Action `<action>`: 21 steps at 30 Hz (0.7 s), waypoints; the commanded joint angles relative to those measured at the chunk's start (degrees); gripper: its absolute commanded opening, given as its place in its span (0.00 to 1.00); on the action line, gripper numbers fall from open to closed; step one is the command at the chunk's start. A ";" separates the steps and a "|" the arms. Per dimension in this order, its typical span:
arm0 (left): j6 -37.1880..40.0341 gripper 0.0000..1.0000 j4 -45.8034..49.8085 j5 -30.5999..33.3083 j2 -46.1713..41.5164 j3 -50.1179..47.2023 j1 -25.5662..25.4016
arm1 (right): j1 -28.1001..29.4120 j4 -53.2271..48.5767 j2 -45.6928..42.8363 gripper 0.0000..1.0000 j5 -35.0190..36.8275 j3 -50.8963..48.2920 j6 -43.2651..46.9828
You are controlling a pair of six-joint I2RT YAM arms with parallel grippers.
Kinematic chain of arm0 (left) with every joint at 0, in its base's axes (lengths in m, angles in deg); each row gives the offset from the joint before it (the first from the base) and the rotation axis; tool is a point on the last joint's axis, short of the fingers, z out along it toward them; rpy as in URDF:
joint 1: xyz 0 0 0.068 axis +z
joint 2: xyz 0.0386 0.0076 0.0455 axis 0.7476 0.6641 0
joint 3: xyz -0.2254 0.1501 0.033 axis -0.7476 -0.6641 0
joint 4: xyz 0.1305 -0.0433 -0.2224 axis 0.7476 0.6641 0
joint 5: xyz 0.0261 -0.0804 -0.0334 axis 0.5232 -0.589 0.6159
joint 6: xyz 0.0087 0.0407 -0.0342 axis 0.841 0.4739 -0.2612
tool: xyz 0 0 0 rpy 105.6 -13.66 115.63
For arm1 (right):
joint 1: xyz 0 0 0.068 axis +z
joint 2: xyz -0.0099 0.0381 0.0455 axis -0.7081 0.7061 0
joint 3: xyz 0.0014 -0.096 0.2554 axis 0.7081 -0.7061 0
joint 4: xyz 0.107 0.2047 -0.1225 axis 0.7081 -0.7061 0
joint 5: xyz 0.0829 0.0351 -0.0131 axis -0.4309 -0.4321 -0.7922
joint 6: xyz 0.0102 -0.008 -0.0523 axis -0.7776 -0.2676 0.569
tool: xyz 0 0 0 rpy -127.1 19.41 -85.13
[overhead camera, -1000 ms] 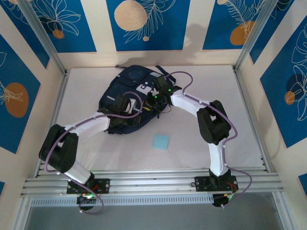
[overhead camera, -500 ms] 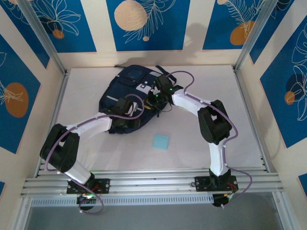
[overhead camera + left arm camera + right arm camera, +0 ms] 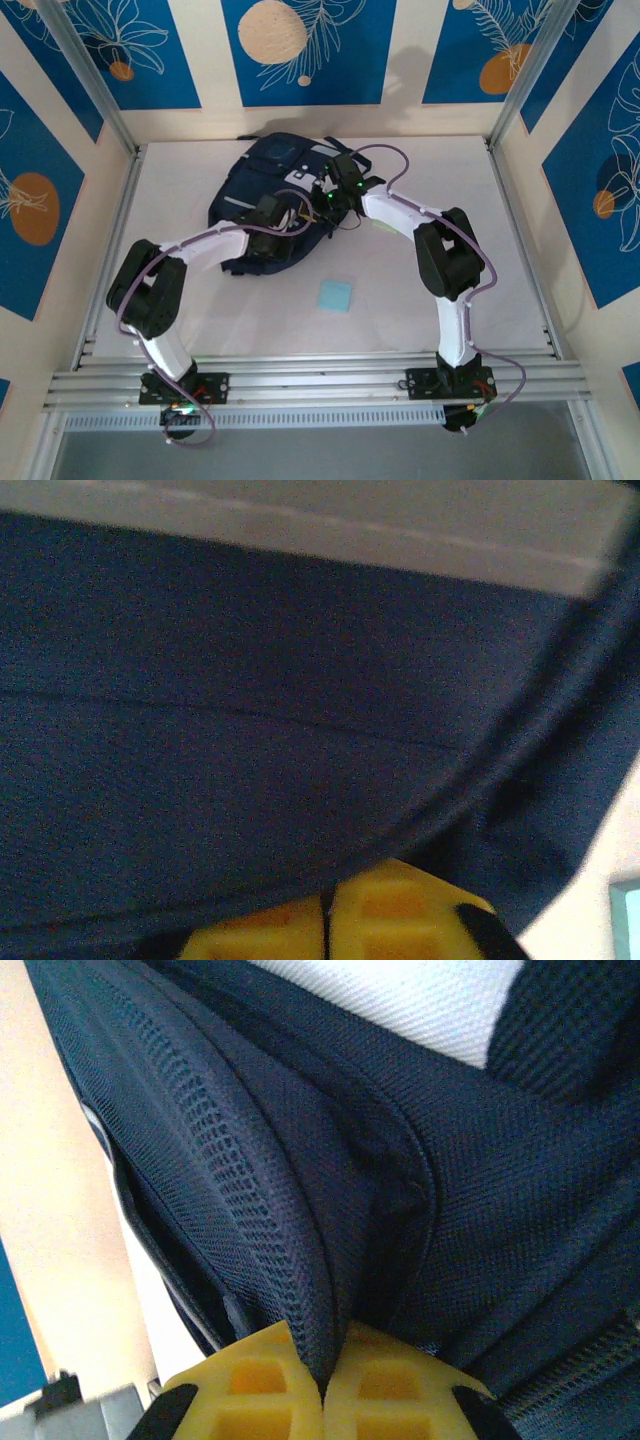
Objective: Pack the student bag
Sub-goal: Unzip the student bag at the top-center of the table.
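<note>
The student bag [image 3: 262, 185], a dark navy backpack with a small white patch, lies at the back middle of the table. My left gripper [image 3: 272, 214] is at the bag's near side. In the left wrist view its yellow fingers [image 3: 400, 920] are pressed together, their tips buried under a fold of navy fabric [image 3: 250, 760]. My right gripper [image 3: 330, 197] is at the bag's right edge. In the right wrist view it [image 3: 325, 1385] is shut on a ridge of the bag's mesh fabric [image 3: 300, 1260], which rises from between the two fingers.
A light blue square pad [image 3: 335, 295] lies flat on the white table in front of the bag; its corner shows in the left wrist view [image 3: 626, 920]. Patterned walls and metal frame rails [image 3: 120, 230] enclose the table on three sides.
The left arm has reached further forward onto the bag and its gripper has closed. The right gripper has stayed shut on the bag's right edge, shifting slightly back.
</note>
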 commanded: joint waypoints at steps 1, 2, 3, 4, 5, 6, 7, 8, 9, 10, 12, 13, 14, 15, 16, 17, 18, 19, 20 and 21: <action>0.70 0.00 0.12 1.43 0.22 2.16 0.36 | 0.49 0.56 -4.28 0.00 -4.58 0.59 2.88; 0.78 0.00 0.60 0.74 -0.39 1.94 0.36 | 0.38 0.06 -4.16 0.00 -4.59 0.78 3.96; 0.89 0.00 1.12 -0.19 -0.94 1.85 0.28 | 0.24 -0.67 -4.05 0.00 -4.59 1.18 5.26; 1.01 0.00 1.99 -1.63 -1.55 1.85 0.28 | 0.14 -1.97 -3.76 0.00 -4.55 2.00 7.10; 0.98 0.00 2.98 -3.07 -2.25 2.06 0.32 | -0.03 -3.67 -3.39 0.00 -4.48 3.08 9.05; 1.10 0.00 3.87 -4.22 -2.86 2.14 0.28 | -0.21 -5.31 -3.07 0.00 -4.20 4.18 10.84; 1.20 0.00 4.88 -5.63 -3.55 2.28 0.28 | -0.39 -7.18 -2.61 0.00 -3.63 5.38 12.62; 1.45 0.00 5.68 -6.71 -4.23 2.23 0.30 | -0.60 -9.14 -2.07 0.00 -3.16 6.55 14.51; 1.54 0.00 6.38 -7.50 -4.68 2.24 0.29 | -0.85 -10.66 -1.59 0.00 -3.26 7.52 15.73; 1.70 0.00 7.18 -8.24 -4.97 2.28 0.34 | -1.29 -11.92 -1.10 0.00 -3.90 8.34 16.86; 2.12 0.00 9.00 -8.76 -4.92 2.54 0.52 | -2.14 -13.12 -0.55 0.00 -5.31 8.72 17.89; 2.18 0.00 9.74 -8.28 -4.94 2.45 0.62 | -2.49 -13.27 -0.32 0.00 -6.26 8.55 18.10; 2.13 0.00 10.43 -7.64 -4.83 2.29 0.85 | -2.91 -13.44 -0.21 0.00 -7.08 8.41 18.21; 2.06 0.00 10.96 -6.90 -4.87 2.21 1.03 | -3.18 -13.81 -0.10 0.00 -7.56 8.28 18.41; 1.73 0.00 11.29 -6.35 -4.90 1.82 1.39 | -3.44 -14.36 -0.05 0.00 -7.79 8.29 18.91; 1.32 0.00 11.45 -5.87 -5.20 1.41 1.72 | -3.60 -15.07 0.00 0.00 -7.79 8.26 19.53; 0.91 0.00 11.47 -5.73 -5.44 1.01 2.02 | -3.77 -15.81 0.10 0.00 -7.56 8.40 20.05; 0.53 0.00 11.41 -5.80 -5.75 0.51 2.40 | -3.99 -16.39 0.18 0.00 -7.62 8.37 20.67; 0.25 0.00 11.47 -5.37 -6.11 0.23 2.73 | -4.21 -16.94 0.23 0.00 -7.78 8.47 21.29; 0.17 0.00 11.64 -4.95 -6.38 0.02 2.94 | -4.39 -17.38 0.25 0.00 -7.88 8.59 21.74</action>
